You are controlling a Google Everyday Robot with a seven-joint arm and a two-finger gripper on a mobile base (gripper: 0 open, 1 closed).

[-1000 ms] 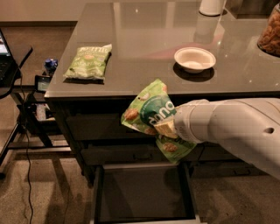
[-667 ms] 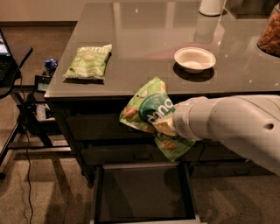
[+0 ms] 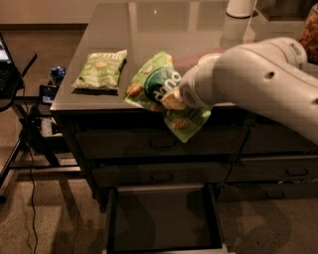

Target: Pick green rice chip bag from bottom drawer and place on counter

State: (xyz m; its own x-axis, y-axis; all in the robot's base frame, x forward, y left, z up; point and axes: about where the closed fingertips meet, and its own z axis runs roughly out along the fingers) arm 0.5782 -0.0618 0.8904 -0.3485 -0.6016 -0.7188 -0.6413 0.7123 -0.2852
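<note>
The green rice chip bag (image 3: 155,83), crinkly with a dark round logo, hangs tilted over the front edge of the counter (image 3: 149,30). Its upper part is above the glossy top and its lower corner dangles in front of the top drawer front. My gripper (image 3: 173,100) is shut on the bag's middle, mostly hidden behind the thick white wrist reaching in from the right. The bottom drawer (image 3: 112,218) stands pulled open below, and its dark inside looks bare.
A paler green kettle bag (image 3: 101,69) lies on the counter's left front. A white container (image 3: 241,7) stands at the back and a snack item (image 3: 312,30) at the right edge. A black side table (image 3: 15,67) with stand legs and cables is on the left.
The arm has lifted the bag from in front of the drawer fronts up to counter height. The white bowl is now hidden behind the arm.
</note>
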